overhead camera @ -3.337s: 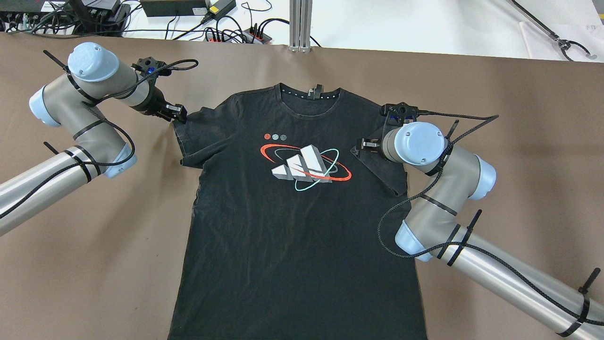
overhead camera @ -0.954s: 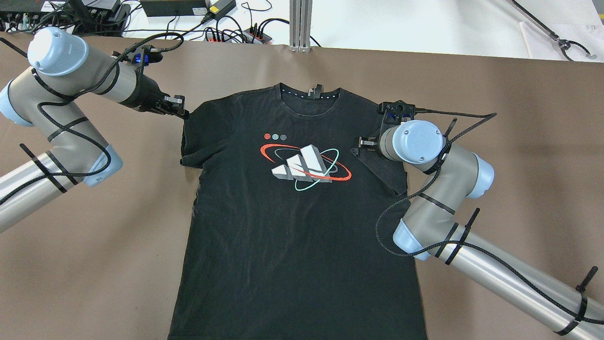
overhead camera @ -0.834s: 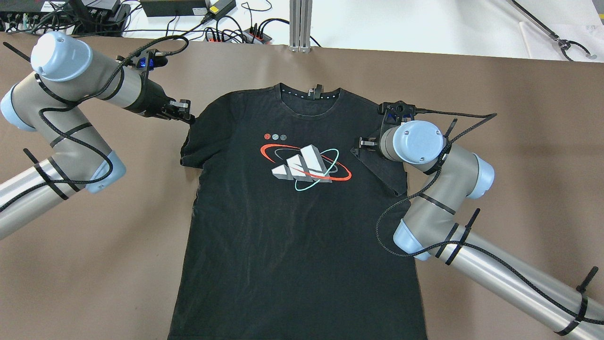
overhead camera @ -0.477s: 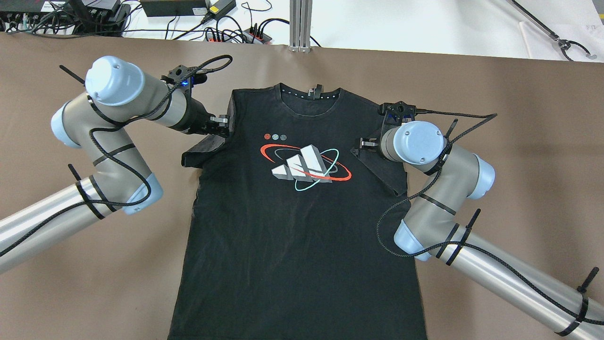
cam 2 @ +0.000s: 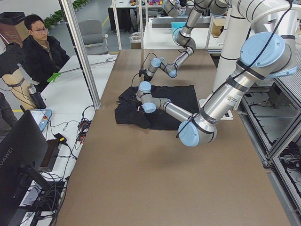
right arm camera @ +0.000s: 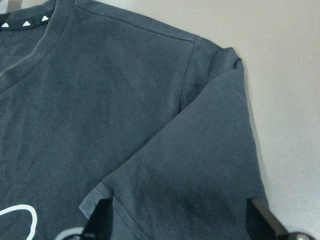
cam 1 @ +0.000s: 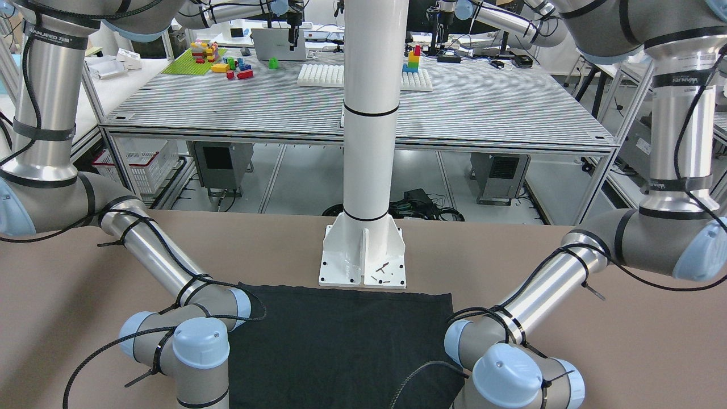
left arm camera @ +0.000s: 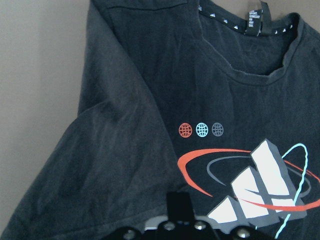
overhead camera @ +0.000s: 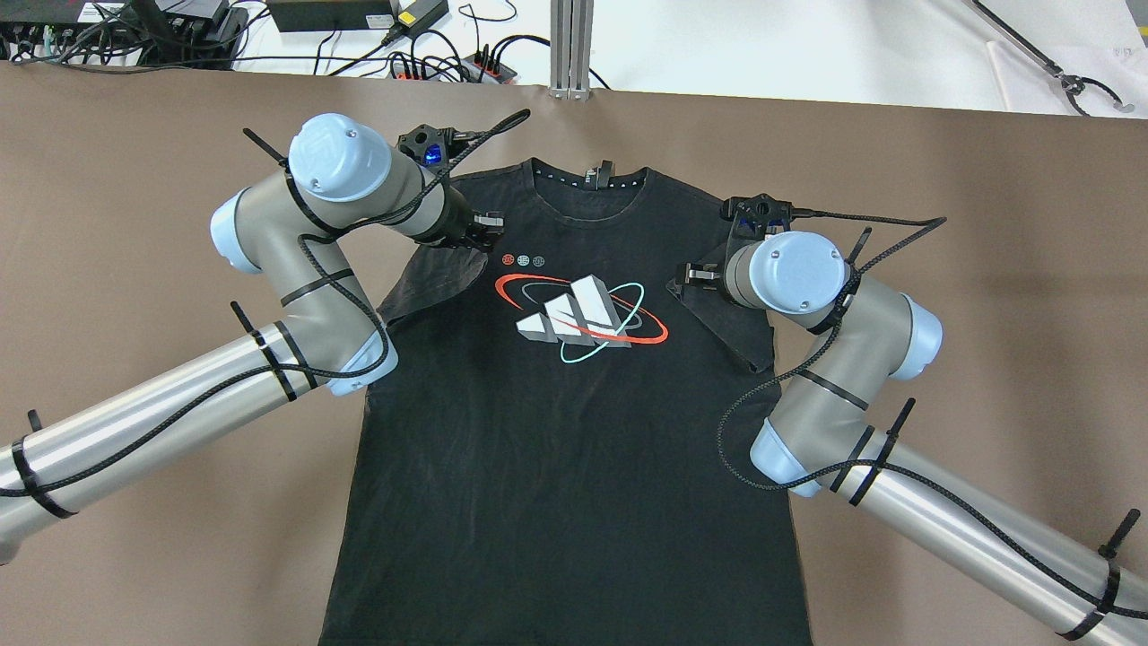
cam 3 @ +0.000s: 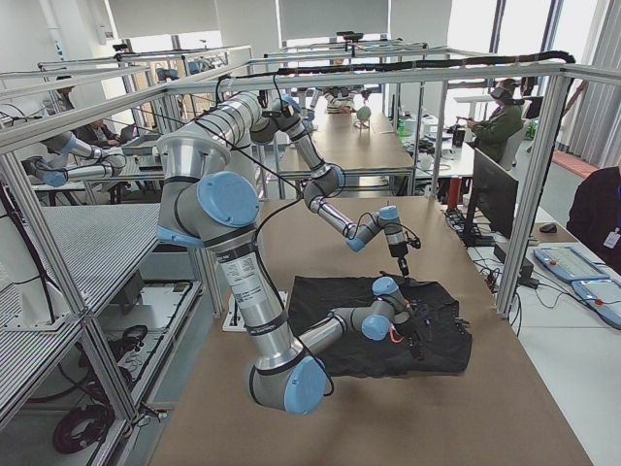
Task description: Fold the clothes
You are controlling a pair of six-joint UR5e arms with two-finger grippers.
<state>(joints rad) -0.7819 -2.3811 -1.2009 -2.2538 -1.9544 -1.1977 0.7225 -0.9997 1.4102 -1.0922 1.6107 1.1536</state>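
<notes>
The black T-shirt (overhead camera: 556, 467) lies flat, print up, on the brown table (overhead camera: 987, 269), collar on the side away from the robot. Left gripper (overhead camera: 489, 235): fingers pressed together on the edge of the left sleeve (overhead camera: 430, 278), which is folded inward onto the chest. Right gripper (overhead camera: 689, 274): fingers (right arm camera: 100, 220) spread, straddling the inward-folded right sleeve (overhead camera: 717, 327)

One camera hangs over the robot's shoulders, looking down on all of the black T-shirt (overhead camera: 574, 467) but its hem end. Another faces it past the white post (cam 1: 369, 142), catching what looks like the hem end. Two watch from the ends of the table (cam 2: 155, 188), far off. Wrist cameras sit close over each shoulder.
</notes>
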